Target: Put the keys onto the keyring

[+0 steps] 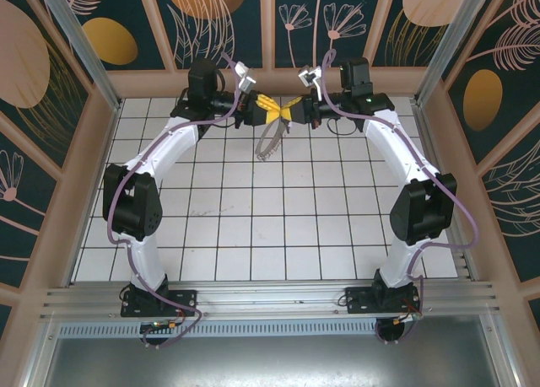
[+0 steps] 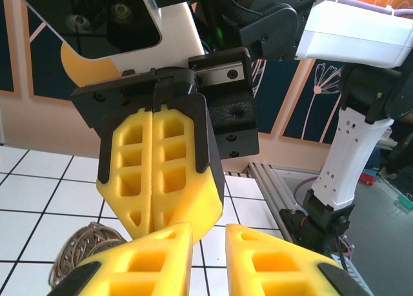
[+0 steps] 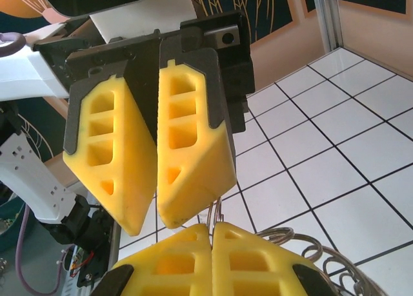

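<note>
The keyring (image 1: 270, 140), a thin dark ring with silvery coiled links, hangs at the back of the table under both grippers. My right gripper (image 1: 290, 110) is shut on the ring's wire (image 3: 217, 209), which rises between its yellow fingertips, and the coiled links (image 3: 303, 239) trail off to the right. My left gripper (image 1: 267, 110) faces it tip to tip. In the left wrist view the left gripper (image 2: 210, 241) stands open with a narrow gap and nothing between its fingers, just below the right gripper's closed fingers (image 2: 174, 180). Part of the ring's coil (image 2: 87, 243) shows at lower left. The keys are out of view.
White tiled floor (image 1: 253, 227) spreads in front of both arms. Patterned walls with a wooden frame (image 1: 110, 92) close the back and sides. An aluminium rail (image 1: 270, 298) with the arm bases runs along the near edge.
</note>
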### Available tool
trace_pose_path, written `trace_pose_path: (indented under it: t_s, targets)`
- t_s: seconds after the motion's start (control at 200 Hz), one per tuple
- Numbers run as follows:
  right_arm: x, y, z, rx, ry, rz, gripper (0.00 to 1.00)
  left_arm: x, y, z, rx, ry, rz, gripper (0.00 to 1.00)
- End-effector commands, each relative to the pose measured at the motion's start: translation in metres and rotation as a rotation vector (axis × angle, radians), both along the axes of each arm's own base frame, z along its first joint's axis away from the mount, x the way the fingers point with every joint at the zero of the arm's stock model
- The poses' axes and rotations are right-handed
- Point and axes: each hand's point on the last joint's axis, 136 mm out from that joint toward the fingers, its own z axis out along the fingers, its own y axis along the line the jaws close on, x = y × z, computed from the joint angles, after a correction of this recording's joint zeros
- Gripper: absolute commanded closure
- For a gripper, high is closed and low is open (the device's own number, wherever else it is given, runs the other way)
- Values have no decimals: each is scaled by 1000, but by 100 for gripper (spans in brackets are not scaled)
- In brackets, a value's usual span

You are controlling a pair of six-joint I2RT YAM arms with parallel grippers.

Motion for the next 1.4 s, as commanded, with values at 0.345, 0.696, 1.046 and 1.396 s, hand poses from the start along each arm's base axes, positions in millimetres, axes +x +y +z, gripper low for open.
trace_pose_path:
  t_s: [0.345, 0.696, 1.046, 1.396]
  targets:
    - [-22, -5, 43, 73, -108, 58, 100, -2, -4, -14, 13, 18, -56, 82]
    - [-20, -4, 40, 79, -98, 64, 100, -3, -5, -6, 5, -1, -58, 90]
    - [-19, -4, 37, 78, -93, 65, 100, -7, -11, -2, -1, -15, -76, 93]
    - [-13, -10, 44, 87, -99, 39, 100, -3, -14, -1, 3, -36, -30, 100]
